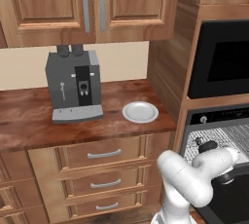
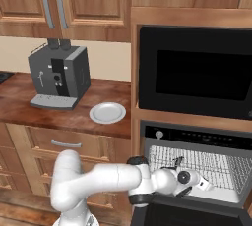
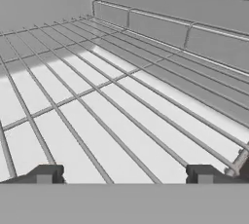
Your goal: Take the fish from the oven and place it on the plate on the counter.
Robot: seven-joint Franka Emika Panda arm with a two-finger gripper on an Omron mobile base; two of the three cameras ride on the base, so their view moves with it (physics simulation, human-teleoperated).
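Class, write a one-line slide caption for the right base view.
Open gripper reaches into the oven over its rack, near the fish; plate waits on the counter.

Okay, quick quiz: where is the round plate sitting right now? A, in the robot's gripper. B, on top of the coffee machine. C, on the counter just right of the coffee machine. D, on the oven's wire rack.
C: the plate lies flat on the counter beside the coffee machine, while the open gripper is over the oven's wire rack.
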